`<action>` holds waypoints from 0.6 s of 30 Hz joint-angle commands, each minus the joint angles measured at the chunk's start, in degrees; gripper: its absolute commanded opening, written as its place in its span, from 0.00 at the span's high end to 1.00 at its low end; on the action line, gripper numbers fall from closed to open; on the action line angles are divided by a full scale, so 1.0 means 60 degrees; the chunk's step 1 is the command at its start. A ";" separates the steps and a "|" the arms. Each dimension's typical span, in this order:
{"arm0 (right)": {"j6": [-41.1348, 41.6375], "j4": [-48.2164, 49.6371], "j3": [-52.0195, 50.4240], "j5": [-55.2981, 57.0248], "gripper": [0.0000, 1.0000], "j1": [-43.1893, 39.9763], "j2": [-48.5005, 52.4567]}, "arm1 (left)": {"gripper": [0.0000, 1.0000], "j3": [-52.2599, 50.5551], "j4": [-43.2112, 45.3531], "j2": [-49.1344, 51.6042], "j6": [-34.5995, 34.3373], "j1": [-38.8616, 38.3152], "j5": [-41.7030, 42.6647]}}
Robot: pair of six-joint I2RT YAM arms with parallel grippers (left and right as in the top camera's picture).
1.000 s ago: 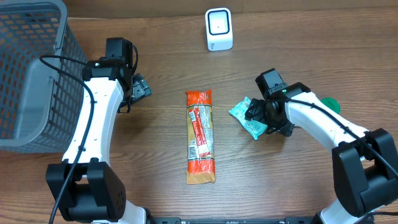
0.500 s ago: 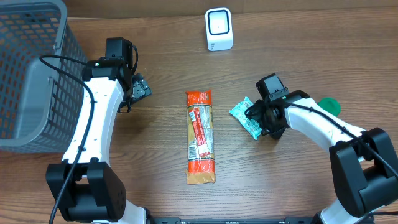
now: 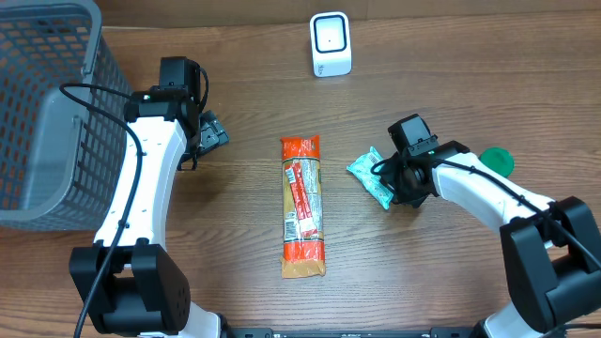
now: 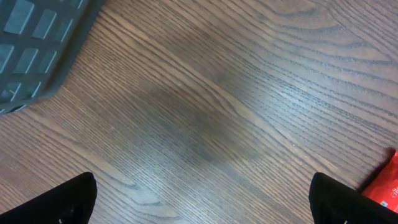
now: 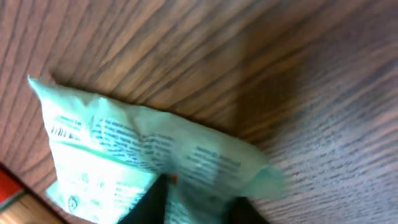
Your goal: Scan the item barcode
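The item, a pale green packet [image 3: 367, 175] with printed text, lies flat on the wooden table right of centre. In the right wrist view the packet [image 5: 124, 149] fills the lower left, a small barcode near its left edge. My right gripper [image 3: 391, 184] is down at the packet's right end. Its dark fingers [image 5: 151, 200] stand close together with the packet's edge pinched between them, the gripper [image 5: 199, 202] shut on it. My left gripper [image 3: 208, 131] hovers at the left, wide open [image 4: 214, 202] over bare wood. The white scanner [image 3: 331, 44] stands at the back centre.
A long orange and tan snack package [image 3: 302, 207] lies lengthwise in the table's middle; its red corner [image 4: 385, 186] shows in the left wrist view. A grey mesh basket [image 3: 47, 113] stands at the far left. A green round object [image 3: 497, 160] sits behind my right arm.
My right gripper has slid slightly toward the green packet and its fingers have come together on the packet's edge. The left arm has not moved.
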 commanded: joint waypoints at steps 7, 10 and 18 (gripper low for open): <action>-0.0699 0.0069 -0.0288 0.0095 0.96 0.0029 0.0157 | 0.00 0.0138 0.0007 -0.0182 0.0109 -0.0069 -0.0131; -0.1071 0.0204 -0.0288 -0.0149 0.96 0.0029 0.0157 | 0.00 0.0138 0.0007 -0.0182 0.0109 -0.0069 -0.0131; -0.2601 0.0725 -0.0284 -0.0827 0.95 0.0029 0.0157 | 0.00 0.0138 0.0007 -0.0182 0.0109 -0.0069 -0.0131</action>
